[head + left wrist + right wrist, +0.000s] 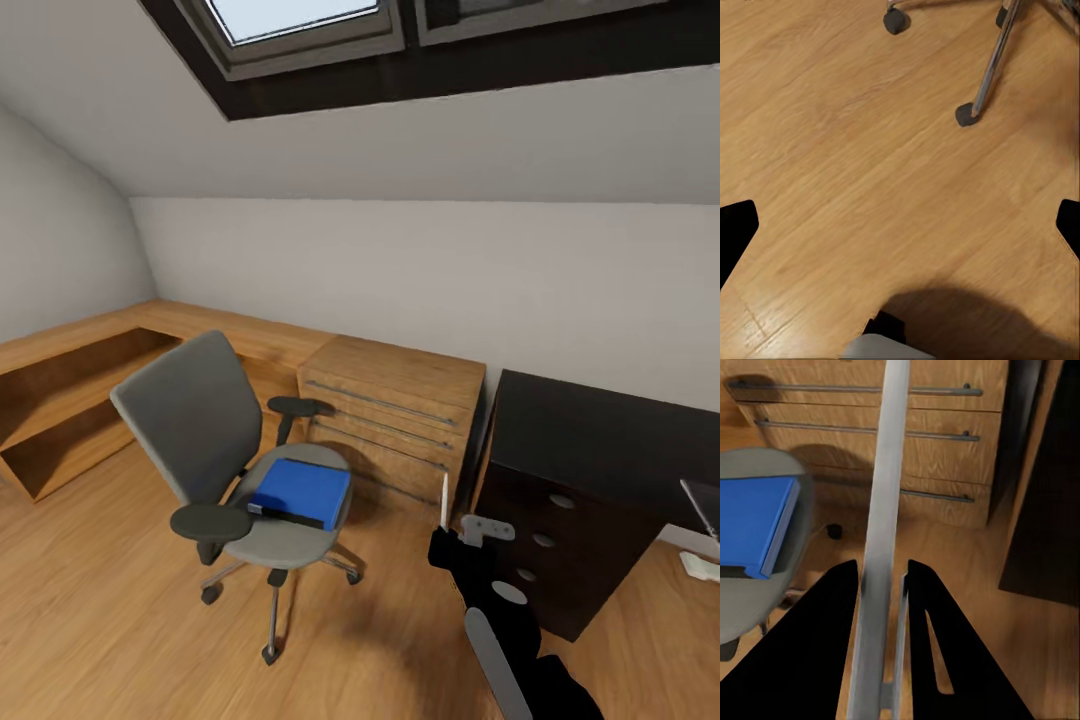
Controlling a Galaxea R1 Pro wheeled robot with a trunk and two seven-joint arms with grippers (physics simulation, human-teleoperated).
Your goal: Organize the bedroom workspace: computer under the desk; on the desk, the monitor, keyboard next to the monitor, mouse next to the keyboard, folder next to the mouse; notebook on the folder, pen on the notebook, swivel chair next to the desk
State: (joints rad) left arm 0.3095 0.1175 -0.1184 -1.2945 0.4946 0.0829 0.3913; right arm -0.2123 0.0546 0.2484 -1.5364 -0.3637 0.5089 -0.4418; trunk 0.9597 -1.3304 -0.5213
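Fingers of my right gripper were pinched on a thin pale stick, the pen, which stood up between the black fingertips and pointed toward the light wooden chest with long bar handles. In the head view the same pen rose upright from that gripper, just in front of the large black desk with round silver knobs.

My left gripper hung over the bare wood floor with its two fingertips spread wide and nothing between them; a caster and a metal leg of the chair base lay beyond it.

The grey swivel chair with black armrests stood apart from the desk, and the flat bright blue folder lay on its seat.

As I judged it, the pen belonged last on the stack, so the folder needed moving first. To do that well, I would have kept the pinch firm and the pen upright, clear of the chest, and brought the free left gripper level with the seat to take the folder by its near edge.
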